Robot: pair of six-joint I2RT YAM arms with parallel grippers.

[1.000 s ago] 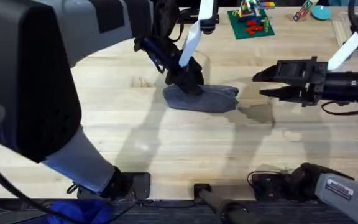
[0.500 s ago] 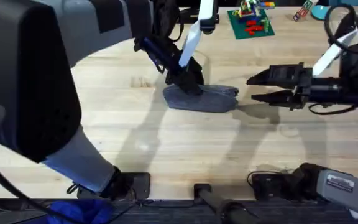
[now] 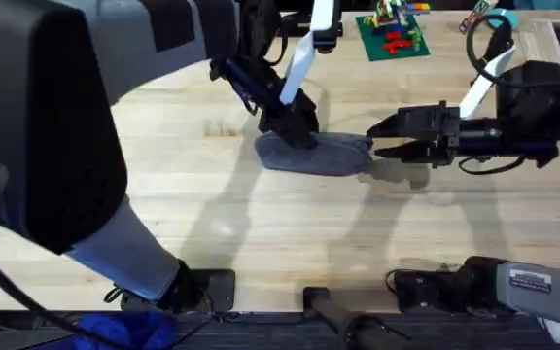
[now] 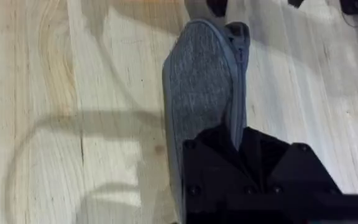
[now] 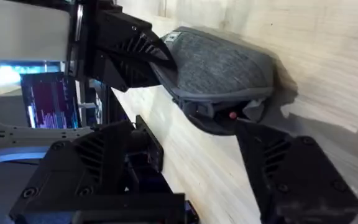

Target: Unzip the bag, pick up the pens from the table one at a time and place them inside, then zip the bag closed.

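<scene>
Right gripper (image 3: 375,139): jaws parted, tips just short of the near end of the blue-grey fabric pencil pouch (image 3: 319,154) on the light wooden table (image 3: 261,224). Left gripper (image 3: 295,124): clamped on the pouch's far end. Pouch: likely soft, light, slumping; best taken at the small zipper pull (image 5: 232,116), between the right fingers.

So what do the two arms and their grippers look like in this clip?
Both arms are black with a white link above the wrist. The right gripper has black, tapered, angular fingers, and thin black cables loop around its wrist. The left gripper is black and blocky. A white label sits on the right arm's grey base.
</scene>
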